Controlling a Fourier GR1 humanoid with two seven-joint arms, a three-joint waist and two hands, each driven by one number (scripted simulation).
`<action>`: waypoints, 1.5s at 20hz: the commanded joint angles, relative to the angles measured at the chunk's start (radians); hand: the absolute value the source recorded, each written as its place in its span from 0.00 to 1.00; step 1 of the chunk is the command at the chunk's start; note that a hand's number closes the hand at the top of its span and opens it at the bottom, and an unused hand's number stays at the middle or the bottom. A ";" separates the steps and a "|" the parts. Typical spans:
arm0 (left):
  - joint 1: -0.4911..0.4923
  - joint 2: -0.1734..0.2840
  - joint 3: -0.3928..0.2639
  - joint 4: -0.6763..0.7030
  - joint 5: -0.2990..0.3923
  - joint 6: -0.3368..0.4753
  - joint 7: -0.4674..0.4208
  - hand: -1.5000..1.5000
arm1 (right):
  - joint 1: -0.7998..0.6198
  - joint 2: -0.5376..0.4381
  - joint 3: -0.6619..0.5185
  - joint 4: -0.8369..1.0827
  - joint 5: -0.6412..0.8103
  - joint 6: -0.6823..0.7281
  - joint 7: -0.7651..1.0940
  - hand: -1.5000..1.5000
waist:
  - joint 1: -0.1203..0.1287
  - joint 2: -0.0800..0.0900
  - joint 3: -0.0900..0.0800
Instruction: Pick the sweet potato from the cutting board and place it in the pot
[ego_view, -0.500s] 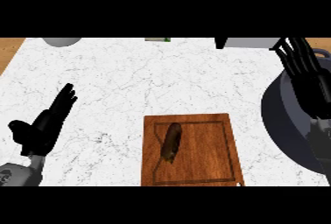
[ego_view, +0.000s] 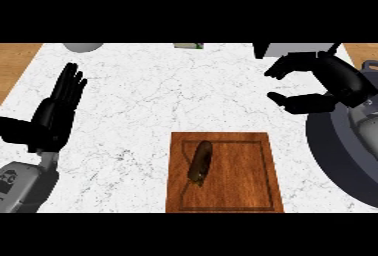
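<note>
Sweet potato (ego_view: 200, 161), one: dark brown, elongated, lying lengthwise on the cutting board (ego_view: 251, 175), lower centre. Pot (ego_view: 332, 150), one: dark, at right edge. Right hand (ego_view: 325, 82), upper right: fingers and thumb part-curled, holding nothing. Left hand (ego_view: 55, 112), left side: fingers straight, upright, open. White marble bench (ego_view: 148, 95).

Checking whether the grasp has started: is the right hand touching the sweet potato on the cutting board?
Apart. The head view shows the right hand up near the pot, with bare counter between it and the sweet potato.
</note>
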 joint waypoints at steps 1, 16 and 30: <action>0.010 -0.044 0.002 -0.029 0.000 0.033 -0.018 0.50 | -0.072 -0.013 0.171 -0.018 0.209 0.018 0.082 0.00 | -0.004 0.000 0.011; 0.019 -0.042 0.055 -0.065 -0.010 0.020 0.032 0.50 | -0.279 0.151 0.378 -0.098 0.270 0.443 0.428 0.00 | -0.030 -0.005 0.012; 0.021 -0.096 0.097 -0.040 -0.079 0.007 0.019 0.50 | -0.264 0.493 0.370 0.104 0.375 0.531 0.706 0.00 | -0.042 0.001 0.014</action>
